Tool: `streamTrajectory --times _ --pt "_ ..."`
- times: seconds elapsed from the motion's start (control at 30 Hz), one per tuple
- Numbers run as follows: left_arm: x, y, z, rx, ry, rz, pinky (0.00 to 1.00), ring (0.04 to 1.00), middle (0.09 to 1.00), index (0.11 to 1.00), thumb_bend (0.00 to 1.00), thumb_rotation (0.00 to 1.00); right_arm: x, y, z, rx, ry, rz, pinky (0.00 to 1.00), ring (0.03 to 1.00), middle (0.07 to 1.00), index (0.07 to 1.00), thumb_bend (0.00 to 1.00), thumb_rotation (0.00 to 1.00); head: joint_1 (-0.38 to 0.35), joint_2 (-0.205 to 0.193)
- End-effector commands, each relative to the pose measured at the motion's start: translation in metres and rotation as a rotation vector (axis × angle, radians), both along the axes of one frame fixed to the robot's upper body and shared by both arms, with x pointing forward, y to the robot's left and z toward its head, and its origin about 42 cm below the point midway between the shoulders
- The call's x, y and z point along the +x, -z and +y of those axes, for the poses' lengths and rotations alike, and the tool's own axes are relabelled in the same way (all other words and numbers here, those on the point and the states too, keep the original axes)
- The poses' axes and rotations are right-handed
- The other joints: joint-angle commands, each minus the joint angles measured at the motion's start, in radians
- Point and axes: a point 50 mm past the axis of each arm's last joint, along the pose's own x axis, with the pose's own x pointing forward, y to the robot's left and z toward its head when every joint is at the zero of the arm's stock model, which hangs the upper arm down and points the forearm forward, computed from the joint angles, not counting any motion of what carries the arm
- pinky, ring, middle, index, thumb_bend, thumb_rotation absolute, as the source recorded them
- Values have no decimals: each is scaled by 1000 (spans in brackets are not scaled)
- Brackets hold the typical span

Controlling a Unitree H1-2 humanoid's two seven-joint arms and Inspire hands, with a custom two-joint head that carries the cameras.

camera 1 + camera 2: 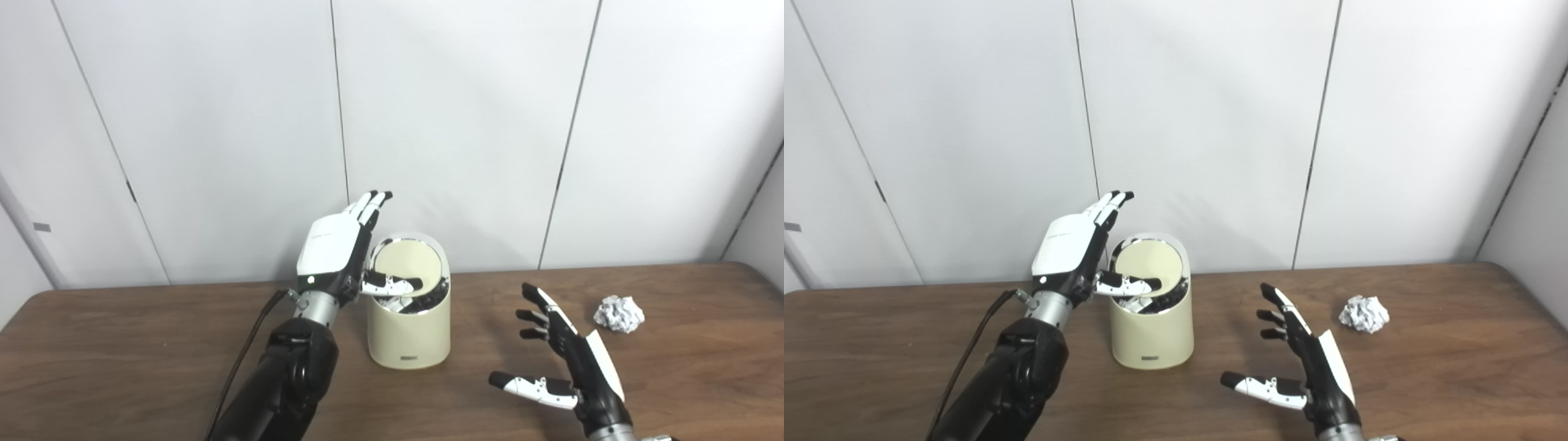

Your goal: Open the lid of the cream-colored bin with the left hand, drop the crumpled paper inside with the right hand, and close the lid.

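The cream-colored bin (408, 331) stands on the brown table, left of centre. Its round swing lid (407, 260) is tilted inward, with a dark gap showing at the front. My left hand (337, 245) is open beside the bin's left rim, fingers pointing up, and its thumb reaches across the front of the lid. The crumpled paper (618, 313) lies on the table at the right, free. My right hand (566, 361) is open and empty, hovering between the bin and the paper, left of the paper and nearer to me.
The table (122, 367) ends against a white panelled wall (459, 122) just behind the bin. A black cable (245, 355) runs along my left forearm.
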Motion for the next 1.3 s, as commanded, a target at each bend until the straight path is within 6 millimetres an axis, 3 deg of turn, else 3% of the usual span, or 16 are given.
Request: streamTrajectory --times 0.0,0.73,1.07,1.27 --pt "5 -8 2 55 -14 -31 670 907 964 977 991 42 7 -22 3 6 -16 -94 679 807 914 905 876 338 -2 3" --pt "4 11 8 133 -27 -29 657 894 955 950 985 0 10 -20 2 8 -25 -110 711 816 919 915 861 342 -6 0" --pt "-1 -6 5 26 -12 -86 637 874 932 917 871 121 9 -21 2 5 -26 -111 683 812 915 908 857 335 2 -10" --pt "-1 -16 7 -42 18 -158 629 842 908 945 832 47 9 -16 2 6 -23 -98 696 815 911 906 868 336 10 -17"
